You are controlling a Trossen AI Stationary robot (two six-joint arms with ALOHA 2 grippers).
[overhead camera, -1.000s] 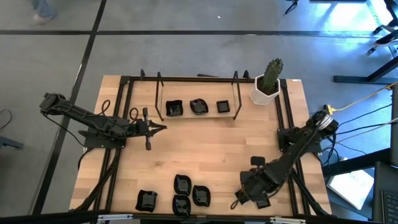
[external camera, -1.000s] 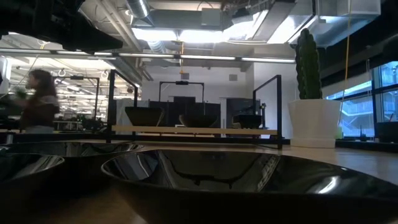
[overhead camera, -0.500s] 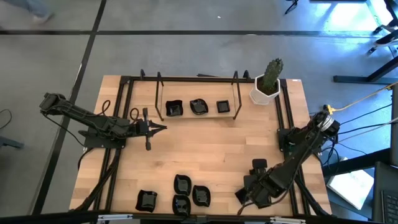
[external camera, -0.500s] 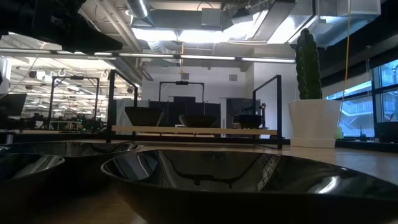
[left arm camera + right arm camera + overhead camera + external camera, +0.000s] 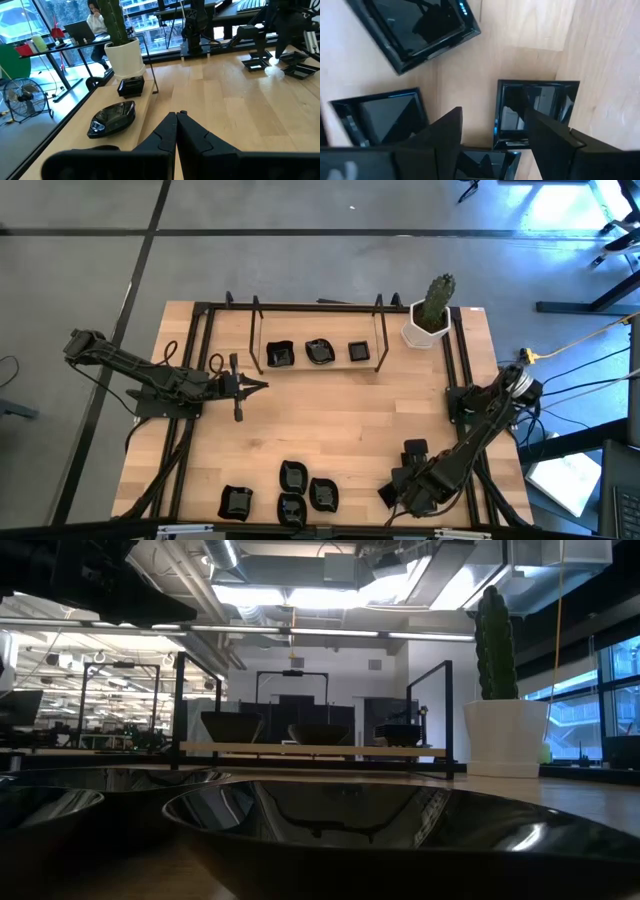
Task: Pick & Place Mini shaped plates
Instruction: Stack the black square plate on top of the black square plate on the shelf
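Three tiny black plates (image 5: 319,352) sit on a low wooden rack (image 5: 255,368) at the table's far side. Several more (image 5: 293,475) lie near the front edge, close before the low camera (image 5: 400,830). Small square black plates (image 5: 535,112) lie flat on the wood at the front right. My right gripper (image 5: 492,135) hangs open over them, pointing down, one finger (image 5: 545,132) above a square plate and the other (image 5: 445,135) beside it; it also shows in the high view (image 5: 405,495). My left gripper (image 5: 262,385) is shut and empty, left of the rack.
A white hexagonal pot with a green cactus (image 5: 430,315) stands at the far right corner, beside the rack. Black frame rails (image 5: 455,360) run along the table's left and right sides. Bare wood (image 5: 340,420) lies between the rack and the front plates.
My right gripper has shifted a little toward the table's near edge, staying open over the square plates. A person seen beyond the table in the low view has walked out of sight.
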